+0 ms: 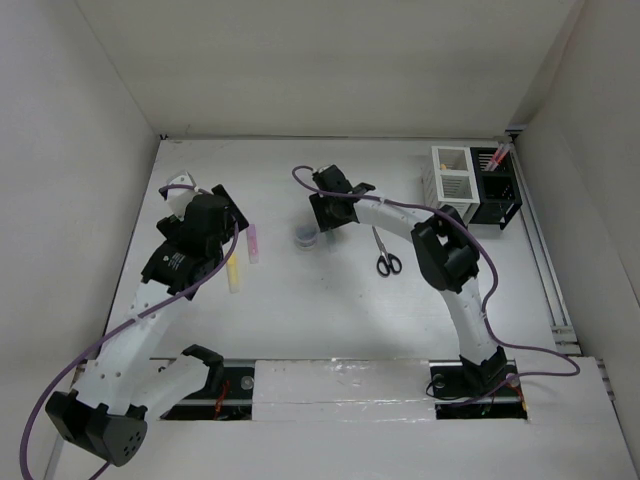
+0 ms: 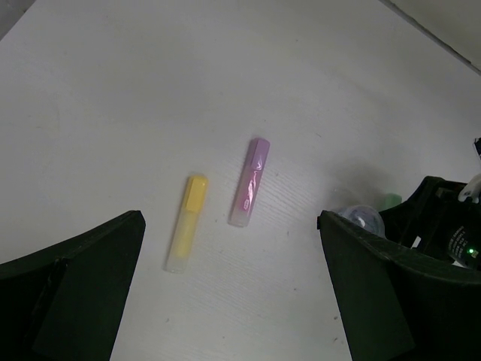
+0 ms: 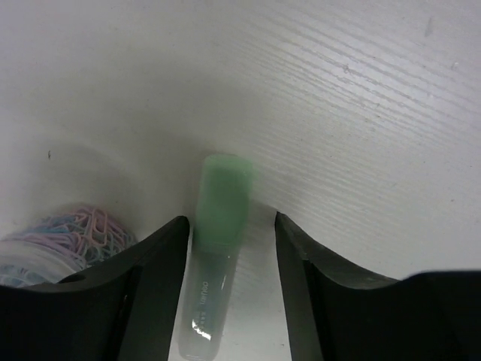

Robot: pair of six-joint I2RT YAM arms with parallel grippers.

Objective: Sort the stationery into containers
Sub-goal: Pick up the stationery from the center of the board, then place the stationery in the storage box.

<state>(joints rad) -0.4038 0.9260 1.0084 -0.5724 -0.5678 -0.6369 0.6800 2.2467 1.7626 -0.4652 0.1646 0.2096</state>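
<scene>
My right gripper [image 1: 330, 222] [image 3: 230, 219] is open low over the table, its fingers either side of a green highlighter [image 3: 218, 241] that lies close against the left finger [image 3: 161, 263]. My left gripper [image 1: 222, 232] [image 2: 233, 301] is open and empty, above and just short of a yellow highlighter [image 2: 188, 222] [image 1: 233, 272] and a purple highlighter [image 2: 251, 181] [image 1: 253, 243], lying side by side. Black-handled scissors [image 1: 387, 258] lie right of the right gripper. The white organizer [image 1: 452, 175] and black organizer [image 1: 495, 192] stand at the back right; orange-red pens [image 1: 497, 157] stick out of the black one.
A small clear round tub of coloured rubber bands [image 1: 306, 238] [image 3: 68, 237] [image 2: 361, 218] sits just left of the right gripper. White walls enclose the table on the left, back and right. The right arm's elbow [image 1: 445, 255] rises near the scissors.
</scene>
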